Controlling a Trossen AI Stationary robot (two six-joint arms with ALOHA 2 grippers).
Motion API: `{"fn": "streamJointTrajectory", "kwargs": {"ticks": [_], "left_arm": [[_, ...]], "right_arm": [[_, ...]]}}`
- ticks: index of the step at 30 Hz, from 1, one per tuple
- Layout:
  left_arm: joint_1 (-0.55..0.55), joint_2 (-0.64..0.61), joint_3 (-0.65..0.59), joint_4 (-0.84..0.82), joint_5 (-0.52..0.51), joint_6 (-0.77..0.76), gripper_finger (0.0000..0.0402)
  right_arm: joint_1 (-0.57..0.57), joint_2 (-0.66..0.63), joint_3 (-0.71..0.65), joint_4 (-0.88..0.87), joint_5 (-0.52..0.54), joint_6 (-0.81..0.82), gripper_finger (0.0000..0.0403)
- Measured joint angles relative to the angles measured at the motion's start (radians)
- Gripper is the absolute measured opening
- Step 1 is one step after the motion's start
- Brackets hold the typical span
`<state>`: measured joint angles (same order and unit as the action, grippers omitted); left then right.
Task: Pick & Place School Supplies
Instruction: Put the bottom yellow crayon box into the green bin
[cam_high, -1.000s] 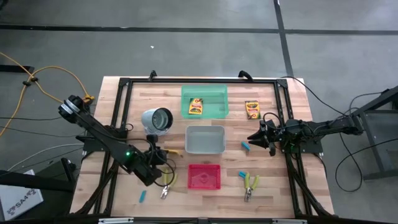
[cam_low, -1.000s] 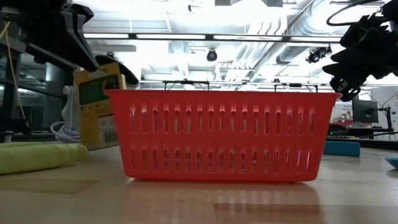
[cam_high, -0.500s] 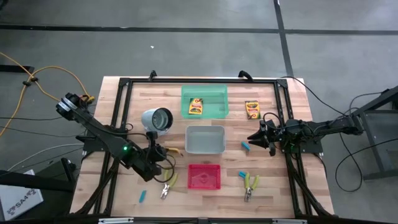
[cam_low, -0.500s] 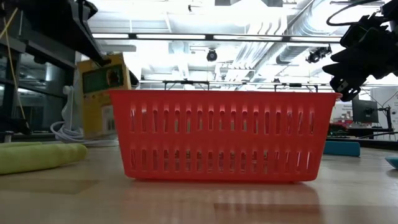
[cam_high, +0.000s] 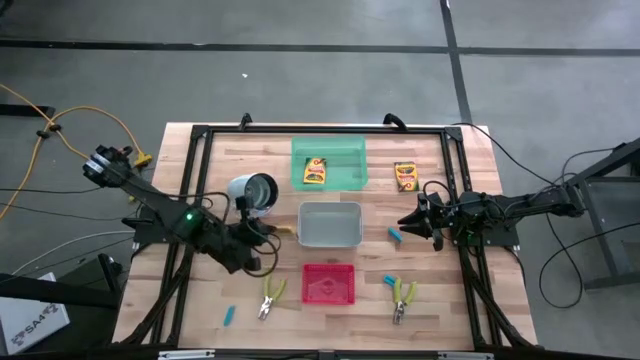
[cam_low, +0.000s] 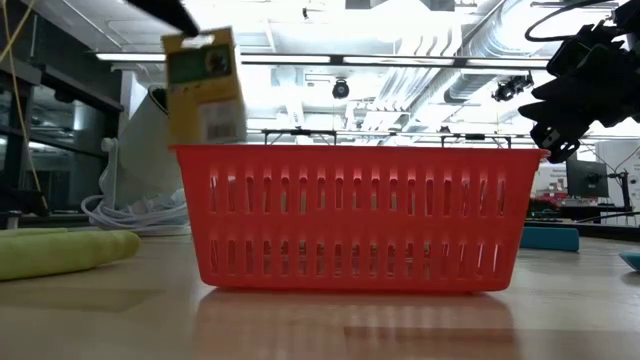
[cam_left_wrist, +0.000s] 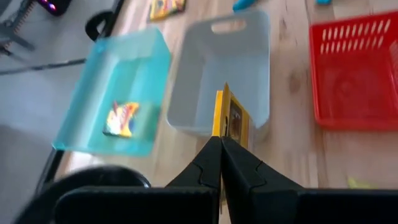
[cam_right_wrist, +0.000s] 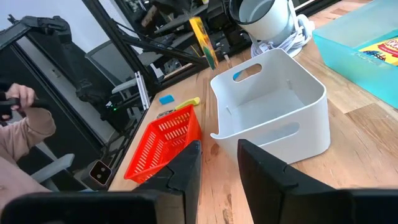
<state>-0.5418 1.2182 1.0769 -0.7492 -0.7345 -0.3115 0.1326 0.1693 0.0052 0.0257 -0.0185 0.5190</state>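
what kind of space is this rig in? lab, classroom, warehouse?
Most likely a robotics lab or workshop. The low view shows an industrial ceiling with exposed ducts and pipes and strip lights. The high view shows a bare concrete floor with loose cables around the wooden table. A monitor stands in the background.

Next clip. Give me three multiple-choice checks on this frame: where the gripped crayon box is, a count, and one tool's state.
1. Where is the crayon box in the left tool?
A) on the floor
B) held above the table, beside the grey tray
C) flat on the table

2. How many pliers lie on the table?
A) one
B) two
C) four

3. The right tool is:
A) shut on a blue piece
B) shut on pliers
C) open and empty

Answers:
1. B, the low view shows the box hanging high.
2. B, one lies on either side of the red tray.
3. C, its fingers are apart with nothing between them.
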Motion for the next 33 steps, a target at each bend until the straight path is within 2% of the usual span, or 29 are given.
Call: {"fn": "streamJointTrajectory", "kwargs": {"ticks": [6, 11, 22, 33], "left_arm": [[0.079, 0.0, 0.083, 0.005, 0.0, 0.118, 0.0], [0.195, 0.0, 0.094, 0.037, 0.01, 0.213, 0.0], [0.494, 0.071, 0.094, 0.269, 0.257, 0.455, 0.0], [0.729, 0.203, 0.094, 0.472, 0.441, 0.618, 0.0]], "right_arm": [[0.0, 0.0, 0.0, 0.0, 0.0, 0.0, 0.0097], [0.0, 0.0, 0.0, 0.0, 0.0, 0.0, 0.0097], [0.0, 0.0, 0.0, 0.0, 0.0, 0.0, 0.0097], [0.0, 0.0, 0.0, 0.0, 0.0, 0.0, 0.0097]]}}
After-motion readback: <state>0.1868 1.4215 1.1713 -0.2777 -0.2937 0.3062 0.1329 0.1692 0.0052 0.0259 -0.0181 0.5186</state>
